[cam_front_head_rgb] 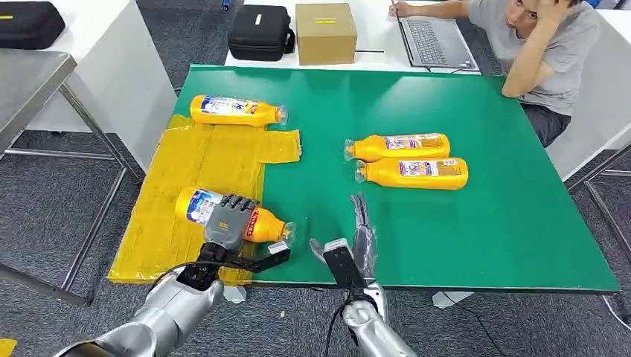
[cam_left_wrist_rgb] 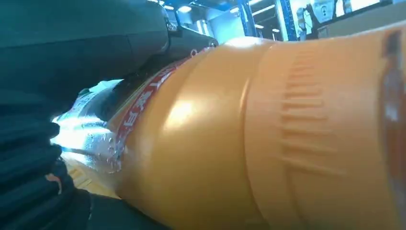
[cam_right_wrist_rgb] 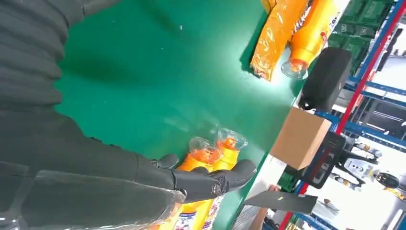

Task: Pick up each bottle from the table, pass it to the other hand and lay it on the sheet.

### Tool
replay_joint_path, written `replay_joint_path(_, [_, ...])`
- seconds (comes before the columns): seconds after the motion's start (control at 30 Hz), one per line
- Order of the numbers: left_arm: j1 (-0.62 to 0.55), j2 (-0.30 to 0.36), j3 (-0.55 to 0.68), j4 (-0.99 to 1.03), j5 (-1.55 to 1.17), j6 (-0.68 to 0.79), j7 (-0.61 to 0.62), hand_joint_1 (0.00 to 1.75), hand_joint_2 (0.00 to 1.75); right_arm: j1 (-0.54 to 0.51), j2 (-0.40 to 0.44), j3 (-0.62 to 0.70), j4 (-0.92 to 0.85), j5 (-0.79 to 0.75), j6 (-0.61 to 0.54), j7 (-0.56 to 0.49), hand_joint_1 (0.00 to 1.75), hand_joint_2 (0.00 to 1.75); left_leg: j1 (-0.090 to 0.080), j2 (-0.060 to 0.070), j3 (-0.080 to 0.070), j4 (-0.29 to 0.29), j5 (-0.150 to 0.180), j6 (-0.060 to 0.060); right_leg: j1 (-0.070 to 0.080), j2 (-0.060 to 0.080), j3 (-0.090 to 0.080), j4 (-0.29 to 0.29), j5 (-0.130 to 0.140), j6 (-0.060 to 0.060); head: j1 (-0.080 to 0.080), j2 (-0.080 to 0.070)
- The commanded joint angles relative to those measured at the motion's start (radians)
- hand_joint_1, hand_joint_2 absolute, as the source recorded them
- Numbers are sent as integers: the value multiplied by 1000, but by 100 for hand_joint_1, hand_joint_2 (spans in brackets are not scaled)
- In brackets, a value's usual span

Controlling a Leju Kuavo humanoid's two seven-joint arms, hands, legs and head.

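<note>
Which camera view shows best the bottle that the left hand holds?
The head view: the whole bottle shows, lying on the yellow sheet under the left hand. The left wrist view gives its orange body close up.

Four orange bottles, all lying flat: two on the yellow sheet [cam_front_head_rgb: 201, 160] (near bottle [cam_front_head_rgb: 195, 207], far bottle [cam_front_head_rgb: 236, 110]), a touching pair [cam_front_head_rgb: 408, 159] on the green tabletop [cam_front_head_rgb: 513, 216].
</note>
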Motion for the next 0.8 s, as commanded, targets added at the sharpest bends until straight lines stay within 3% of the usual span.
replay_joint_path(0.03, [-35,17,-53,108,7,-60,12,175,175,-47,-11,22,58,-4,0,-1,0,175,0,2,4,-1,-1,-2,0,2,3,0,0,-1,0,0])
replay_joint_path(0.5, [-50,32,10,106,41,-66,63,175,175,-49,-15,40,50,-4,0,-1,0,175,0,4,6,-1,1,-4,1,3,3,1,1,-5,0,0])
replay_joint_path(0.8, [-47,36,27,100,27,5,104,175,175,-61,-14,54,64,-9,0,-1,0,175,0,3,4,-1,3,-4,0,3,1,2,2,-4,0,0])
